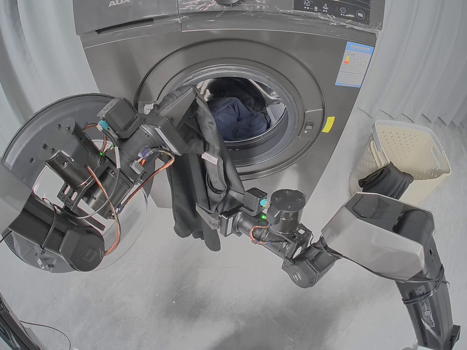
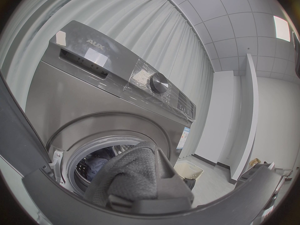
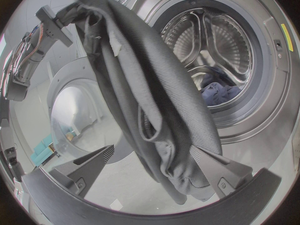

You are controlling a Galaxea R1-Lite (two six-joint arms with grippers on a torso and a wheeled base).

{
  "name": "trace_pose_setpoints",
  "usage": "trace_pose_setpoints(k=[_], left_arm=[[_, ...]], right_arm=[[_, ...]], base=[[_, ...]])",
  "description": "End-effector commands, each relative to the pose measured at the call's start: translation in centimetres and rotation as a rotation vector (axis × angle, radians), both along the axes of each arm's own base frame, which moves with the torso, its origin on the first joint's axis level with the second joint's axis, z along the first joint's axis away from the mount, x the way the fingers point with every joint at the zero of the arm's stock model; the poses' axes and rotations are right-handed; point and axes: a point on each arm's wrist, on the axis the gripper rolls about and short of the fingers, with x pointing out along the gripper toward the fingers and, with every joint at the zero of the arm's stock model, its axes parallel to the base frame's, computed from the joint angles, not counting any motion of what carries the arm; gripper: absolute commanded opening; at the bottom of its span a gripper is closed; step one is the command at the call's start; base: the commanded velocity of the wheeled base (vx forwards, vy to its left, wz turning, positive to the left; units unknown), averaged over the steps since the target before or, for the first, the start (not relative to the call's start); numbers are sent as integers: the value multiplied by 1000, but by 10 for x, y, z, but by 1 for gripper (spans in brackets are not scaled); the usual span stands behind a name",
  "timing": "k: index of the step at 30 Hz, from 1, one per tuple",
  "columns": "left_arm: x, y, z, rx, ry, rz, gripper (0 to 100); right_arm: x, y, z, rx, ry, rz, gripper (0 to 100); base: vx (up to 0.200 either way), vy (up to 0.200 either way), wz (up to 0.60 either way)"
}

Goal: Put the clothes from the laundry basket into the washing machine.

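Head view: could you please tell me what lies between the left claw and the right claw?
A dark grey fabric garment hangs between them, from the left claw down to the right claw; the right wrist view shows it too.

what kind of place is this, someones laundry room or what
Probably a staged laundry corner in a lab or office-type room, not a home: a front-loading washing machine with a dark garment at its open drum, a cream laundry basket, pleated curtains behind and a panelled ceiling.
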Motion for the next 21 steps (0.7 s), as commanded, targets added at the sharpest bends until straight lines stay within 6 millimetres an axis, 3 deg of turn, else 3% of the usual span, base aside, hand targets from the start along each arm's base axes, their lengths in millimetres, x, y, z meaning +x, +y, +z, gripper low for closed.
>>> trace_pose_setpoints(k=[1, 9, 10, 21], left_arm=[[0, 0, 1, -2, -3, -1, 0], [0, 0, 0, -1, -1, -1, 0], [0, 0, 0, -1, -1, -1, 0], [0, 1, 1, -2, -3, 1, 0]], right_arm=[[9, -4, -5, 4, -5, -21, 100], [14, -8, -1, 20, -28, -36, 100], [14, -8, -1, 21, -29, -36, 0], [12, -9, 3, 31, -49, -34, 0]], base=[[0, 0, 0], [0, 0, 0], [0, 0, 0], [0, 0, 0]])
